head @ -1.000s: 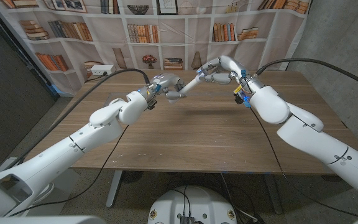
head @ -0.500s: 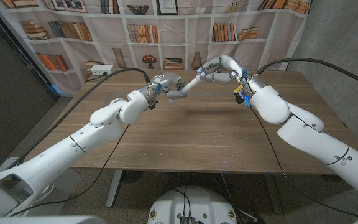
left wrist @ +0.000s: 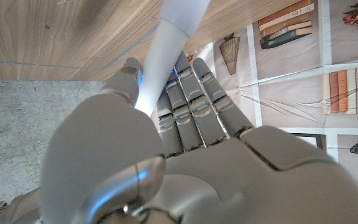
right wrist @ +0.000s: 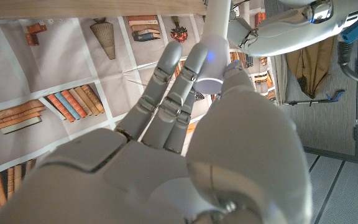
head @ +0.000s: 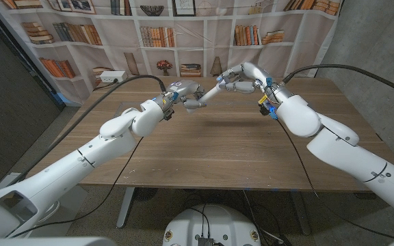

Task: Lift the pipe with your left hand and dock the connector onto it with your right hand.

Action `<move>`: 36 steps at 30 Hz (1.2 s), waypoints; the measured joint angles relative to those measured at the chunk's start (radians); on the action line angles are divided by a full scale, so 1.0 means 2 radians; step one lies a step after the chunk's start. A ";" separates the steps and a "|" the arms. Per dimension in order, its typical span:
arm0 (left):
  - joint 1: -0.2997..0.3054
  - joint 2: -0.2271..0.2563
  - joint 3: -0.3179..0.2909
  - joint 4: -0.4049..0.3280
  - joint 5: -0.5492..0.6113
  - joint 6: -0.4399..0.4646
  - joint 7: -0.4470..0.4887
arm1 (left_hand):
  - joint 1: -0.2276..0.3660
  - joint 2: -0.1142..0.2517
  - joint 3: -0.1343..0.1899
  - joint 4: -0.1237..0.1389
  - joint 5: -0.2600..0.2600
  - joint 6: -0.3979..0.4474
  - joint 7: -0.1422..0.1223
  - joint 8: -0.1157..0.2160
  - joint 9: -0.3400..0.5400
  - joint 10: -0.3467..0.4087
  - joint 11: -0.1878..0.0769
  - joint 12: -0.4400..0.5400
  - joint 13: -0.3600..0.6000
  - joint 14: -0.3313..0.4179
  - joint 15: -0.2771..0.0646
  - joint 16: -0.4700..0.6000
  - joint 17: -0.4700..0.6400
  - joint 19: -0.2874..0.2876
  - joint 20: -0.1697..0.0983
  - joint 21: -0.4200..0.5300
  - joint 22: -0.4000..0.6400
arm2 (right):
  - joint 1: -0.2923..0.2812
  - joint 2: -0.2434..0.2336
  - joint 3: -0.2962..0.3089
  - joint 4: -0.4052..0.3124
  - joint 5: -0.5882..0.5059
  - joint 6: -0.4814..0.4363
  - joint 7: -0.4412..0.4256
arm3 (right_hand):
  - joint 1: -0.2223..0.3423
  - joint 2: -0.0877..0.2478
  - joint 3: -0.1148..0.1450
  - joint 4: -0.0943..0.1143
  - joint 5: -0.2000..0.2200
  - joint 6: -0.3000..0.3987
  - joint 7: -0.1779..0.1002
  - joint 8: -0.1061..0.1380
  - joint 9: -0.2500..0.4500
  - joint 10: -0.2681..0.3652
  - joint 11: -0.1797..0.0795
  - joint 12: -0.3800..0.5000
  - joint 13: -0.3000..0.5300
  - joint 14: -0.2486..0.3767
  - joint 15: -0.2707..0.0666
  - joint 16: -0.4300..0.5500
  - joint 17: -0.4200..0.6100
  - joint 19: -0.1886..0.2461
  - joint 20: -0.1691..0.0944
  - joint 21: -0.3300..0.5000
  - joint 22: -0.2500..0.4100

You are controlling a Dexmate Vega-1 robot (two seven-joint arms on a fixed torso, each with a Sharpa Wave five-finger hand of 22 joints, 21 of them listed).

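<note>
In the head view my left hand (head: pixel 183 93) grips the white pipe (head: pixel 207 93) above the far middle of the table, and the pipe slants up toward my right hand (head: pixel 241 77). That hand holds the white connector (head: pixel 222 80) at the pipe's upper end, where the two meet. The left wrist view has the pipe (left wrist: pixel 168 46) running out between the thumb and fingers of my left hand (left wrist: pixel 166 143). In the right wrist view, my right hand (right wrist: pixel 185 124) pinches the rounded connector (right wrist: pixel 211 62), and the pipe (right wrist: pixel 218 15) runs on beyond it.
The wooden table (head: pixel 204 150) spreads bare below both arms. A bookshelf-print backdrop (head: pixel 156 34) hangs behind its far edge. Black cables (head: pixel 115 89) trail along both arms. My left forearm (right wrist: pixel 291 31) crosses the right wrist view.
My left hand has stayed almost still with the pipe. The right hand has hardly moved.
</note>
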 measured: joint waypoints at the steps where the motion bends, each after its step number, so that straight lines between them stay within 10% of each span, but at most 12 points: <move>1: 0.000 0.000 0.000 0.000 0.000 0.000 0.000 | 0.000 0.000 0.000 0.000 0.000 0.000 0.000 0.000 0.000 0.000 0.000 0.000 0.000 0.000 0.000 0.000 0.000 0.000 0.000 0.000 0.000 | 0.000 0.000 0.000 0.000 -0.001 0.000 0.000 | -0.004 -0.001 -0.002 -0.001 0.000 0.000 0.000 0.000 0.001 -0.002 -0.002 0.000 0.000 -0.001 0.000 0.000 0.002 -0.002 -0.002 0.000 0.000; 22: 0.002 -0.001 0.002 0.001 -0.003 0.000 0.002 | 0.000 0.000 0.000 0.000 -0.001 0.007 0.006 0.000 0.003 0.000 0.000 0.001 0.003 -0.003 0.003 0.001 0.002 0.000 0.000 0.000 0.000 | -0.006 -0.006 -0.003 -0.021 -0.026 -0.025 0.001 | -0.063 -0.015 -0.045 0.002 0.004 -0.065 -0.007 -0.003 -0.009 -0.006 -0.077 0.001 -0.004 -0.040 0.020 -0.015 0.011 -0.007 0.000 -0.025 -0.003; 36: -0.001 -0.002 0.003 0.004 -0.006 0.001 -0.004 | 0.000 0.000 0.000 0.000 -0.001 0.007 0.006 -0.001 0.004 0.000 0.000 0.001 0.006 -0.004 0.003 0.003 0.003 0.000 0.000 0.002 0.000 | -0.007 -0.008 -0.005 -0.028 -0.032 -0.036 0.006 | -0.098 -0.019 -0.068 0.003 0.008 -0.119 -0.006 -0.006 -0.014 -0.050 -0.067 0.001 -0.006 -0.081 0.038 -0.020 0.010 0.010 -0.005 -0.069 -0.003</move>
